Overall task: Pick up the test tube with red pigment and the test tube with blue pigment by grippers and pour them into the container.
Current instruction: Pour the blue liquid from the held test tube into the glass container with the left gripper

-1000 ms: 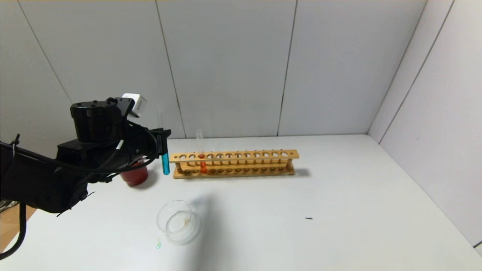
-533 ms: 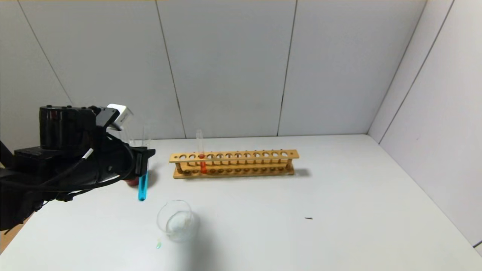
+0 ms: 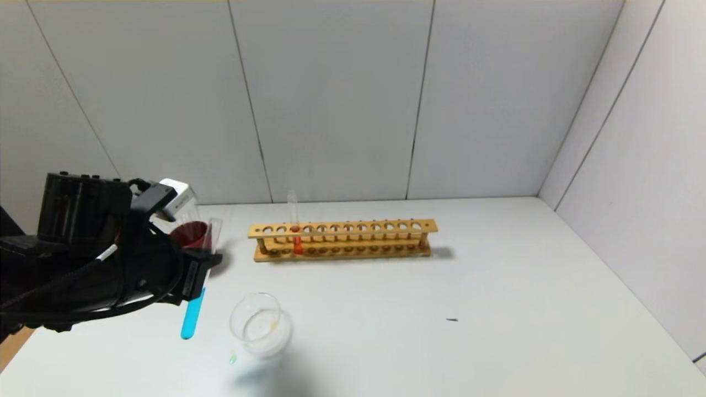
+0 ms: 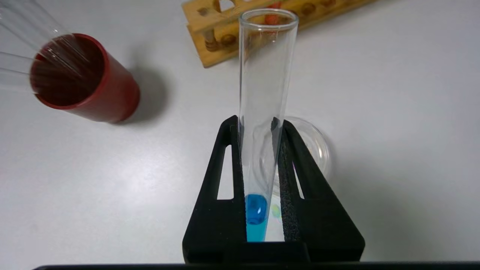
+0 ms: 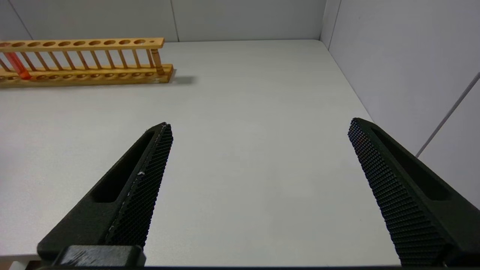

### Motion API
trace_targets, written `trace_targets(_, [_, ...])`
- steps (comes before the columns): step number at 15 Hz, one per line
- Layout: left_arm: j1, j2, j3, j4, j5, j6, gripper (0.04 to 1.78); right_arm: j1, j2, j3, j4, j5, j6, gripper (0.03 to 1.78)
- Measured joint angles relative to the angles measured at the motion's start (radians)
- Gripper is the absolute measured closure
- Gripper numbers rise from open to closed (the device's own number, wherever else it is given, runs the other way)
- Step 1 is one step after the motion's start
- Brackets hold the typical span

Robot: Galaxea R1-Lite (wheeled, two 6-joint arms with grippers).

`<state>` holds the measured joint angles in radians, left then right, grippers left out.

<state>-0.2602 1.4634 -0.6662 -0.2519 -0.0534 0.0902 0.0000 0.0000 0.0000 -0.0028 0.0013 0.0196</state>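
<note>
Before me: one white table, matte top, bare toward its right edge. Behind its far edge, a back wall of pale grey panels, split by thin dark vertical seams. Along its right edge, a side wall of the same panels, meeting the back wall at the far right corner. Off the near left corner, a sliver of brown floor. Lighting: even, overhead, casting soft shadows on the tabletop. No windows in my view
</note>
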Motion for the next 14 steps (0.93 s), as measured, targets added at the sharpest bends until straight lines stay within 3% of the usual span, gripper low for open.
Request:
trace_targets(3, [-0.02, -0.001, 0.024, 0.044, 0.001, 0.01, 1.52, 0.0, 0.0, 0.0, 0.0, 0.0, 0.0, 0.1])
trace_targets(7, [-0.024, -0.017, -0.019, 0.273, 0.004, 0.078, 1.52, 0.0, 0.0, 0.0, 0.0, 0.0, 0.0, 0.1])
trace_targets(14, [-0.025, -0.015, -0.066, 0.43, 0.013, 0.149, 1.52, 0.0, 0.0, 0.0, 0.0, 0.0, 0.0, 0.1])
